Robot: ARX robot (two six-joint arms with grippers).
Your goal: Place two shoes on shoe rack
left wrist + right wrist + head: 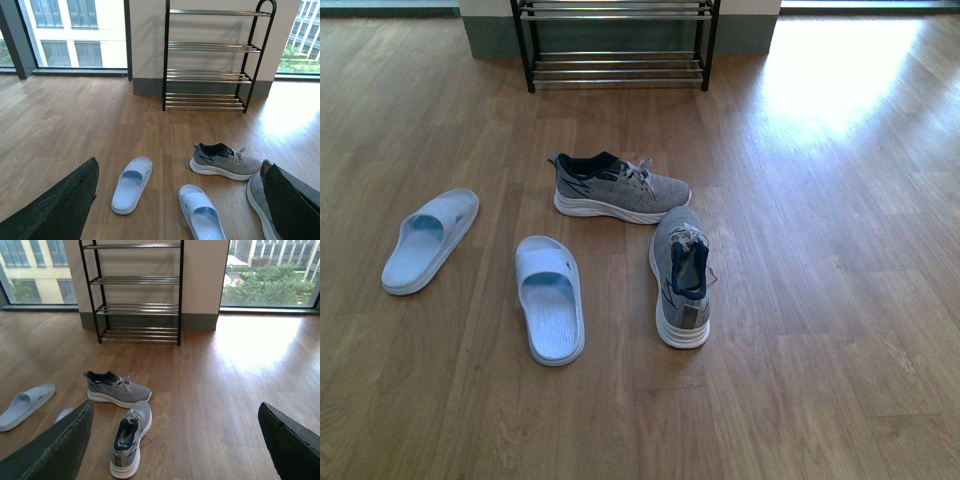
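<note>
Floor (pixel 840 300): far sneaker (pixel 620 188) crosswise, toe right; near sneaker (pixel 681 275) toe toward rack (pixel 617 70); left gripper (pixel 179 164), right gripper (pixel 175 407) gaping, empty.

Brown wood floor (pixel 840 330). White wall (pixel 200 275) at the back, grey strip (pixel 197 321) along its bottom. Big windows (pixel 75 30) on both sides, buildings (pixel 55 52) and green trees (pixel 270 290) outside. Bright sun patch (pixel 830 70) on the floor.

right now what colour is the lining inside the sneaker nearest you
Dark navy lining, inside the grey nearer sneaker. The front view shows it best.
</note>
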